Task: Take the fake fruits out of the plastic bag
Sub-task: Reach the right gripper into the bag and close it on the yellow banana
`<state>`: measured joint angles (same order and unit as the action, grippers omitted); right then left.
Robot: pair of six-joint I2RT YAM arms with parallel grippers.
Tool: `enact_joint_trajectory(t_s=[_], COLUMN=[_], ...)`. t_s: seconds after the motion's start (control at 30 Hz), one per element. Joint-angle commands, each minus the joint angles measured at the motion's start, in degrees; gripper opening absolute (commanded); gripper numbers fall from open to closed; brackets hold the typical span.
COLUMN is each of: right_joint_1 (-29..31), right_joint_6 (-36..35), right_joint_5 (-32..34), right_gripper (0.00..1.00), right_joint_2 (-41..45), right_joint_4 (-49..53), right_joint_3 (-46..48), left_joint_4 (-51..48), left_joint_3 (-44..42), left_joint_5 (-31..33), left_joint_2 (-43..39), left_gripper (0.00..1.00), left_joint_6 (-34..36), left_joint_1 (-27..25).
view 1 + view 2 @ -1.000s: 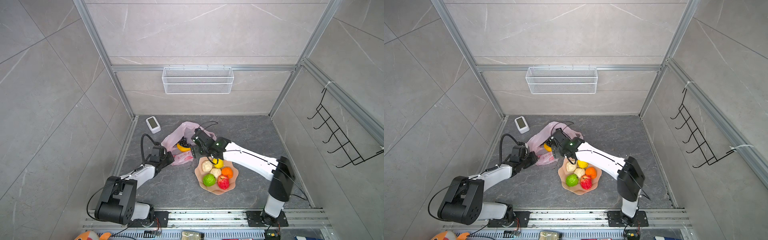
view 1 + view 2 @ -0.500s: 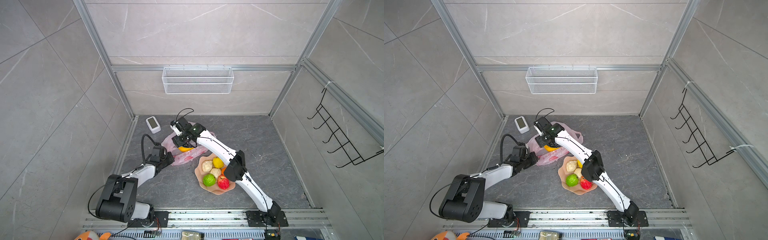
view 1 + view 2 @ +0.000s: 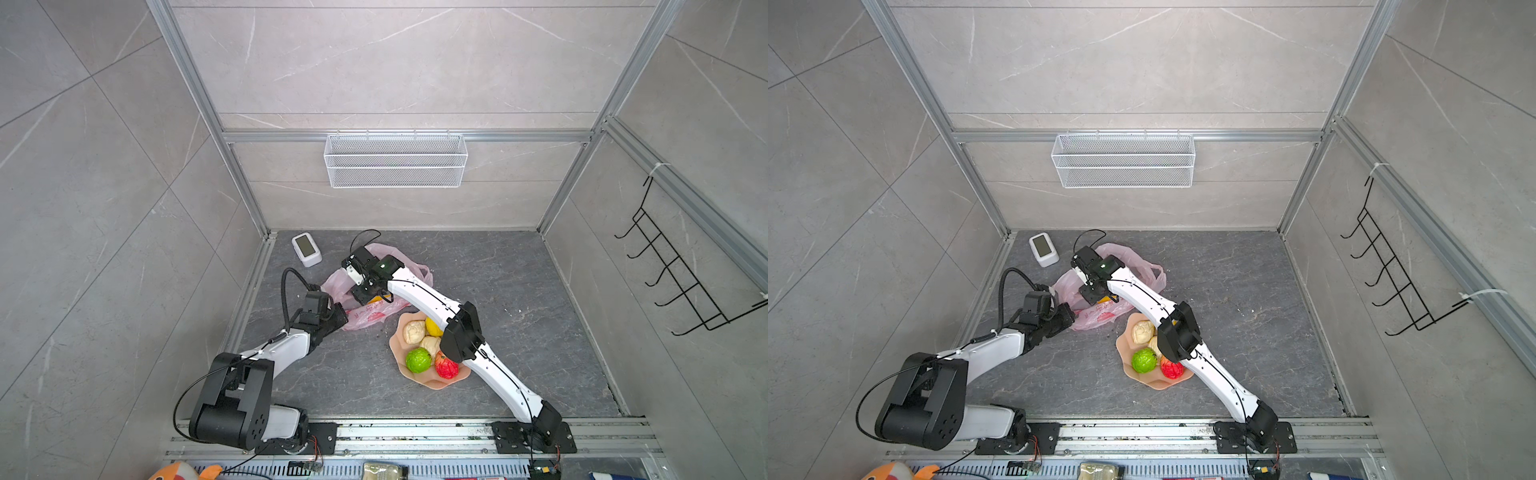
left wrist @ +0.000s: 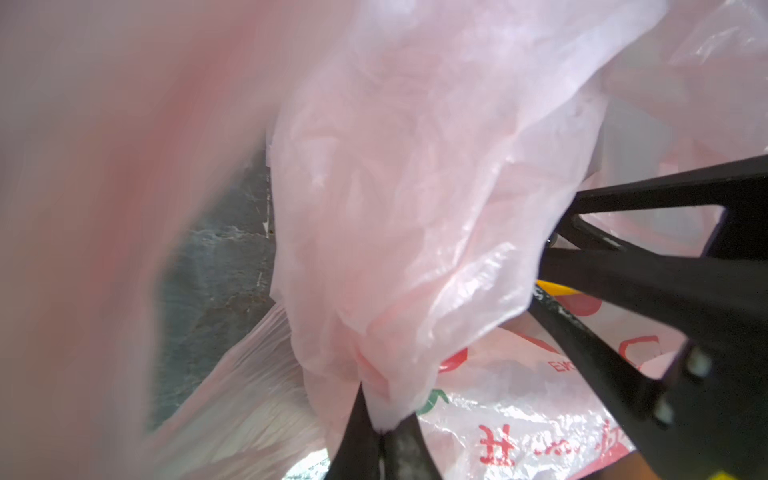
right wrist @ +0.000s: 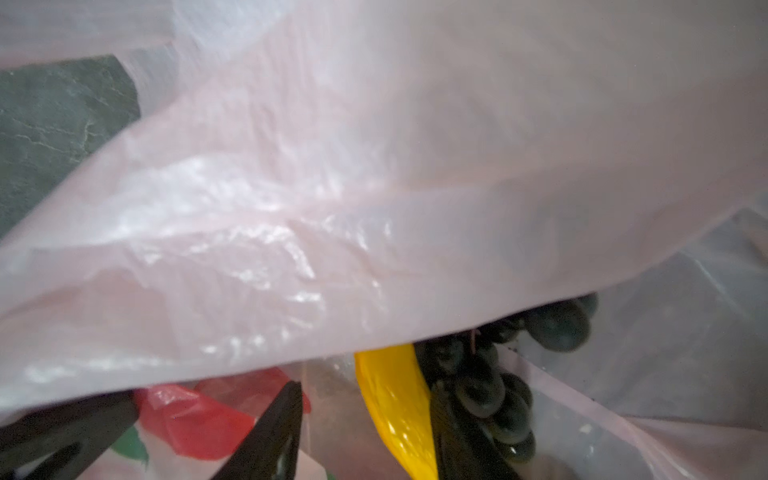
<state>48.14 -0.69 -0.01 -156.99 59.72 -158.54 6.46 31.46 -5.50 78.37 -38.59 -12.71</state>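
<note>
Plastic bag [image 3: 376,313], pink and crumpled, on the dark floor [image 3: 498,291] left of centre, mouth lifted. At left, left gripper [image 4: 381,432] closed tight on a gathered fold of the film. Inside the mouth, right gripper [image 5: 368,395] partly open, fingers on either side of the yellow banana [image 5: 395,407], a gap on one side, nothing clamped yet. Dark grape bunch [image 5: 490,390] touching the banana. At right, peach plate [image 3: 432,381] with beige piece [image 3: 413,331], green piece [image 3: 418,360] and red piece [image 3: 446,368] already out. Step in hand, by judgement: pickup of the banana. Next move: closure across its narrow body, then withdrawal under the overhanging film without snagging.
</note>
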Motion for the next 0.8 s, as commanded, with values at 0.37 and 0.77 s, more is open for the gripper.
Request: enact_joint_trajectory(t_s=[0.37,0.77], right_joint_1=[-0.92,-0.79], right_joint_6=[-2.96,-4.57], right_joint_5=[0.3,-6.18], right_gripper=[0.52,0.38], right_joint_2=[-4.33,-4.62], right_joint_4=[0.52,1.02], right_joint_3=[-0.06,-0.49], left_joint_4=[0.74,0.6], left_joint_3=[-1.53,-1.39], left_joint_5=[2.81,2.9], left_joint_2=[-4.19,-4.01], left_gripper=[0.0,0.0], left_joint_6=[-1.39,-1.4], left_joint_1=[0.01,0.02])
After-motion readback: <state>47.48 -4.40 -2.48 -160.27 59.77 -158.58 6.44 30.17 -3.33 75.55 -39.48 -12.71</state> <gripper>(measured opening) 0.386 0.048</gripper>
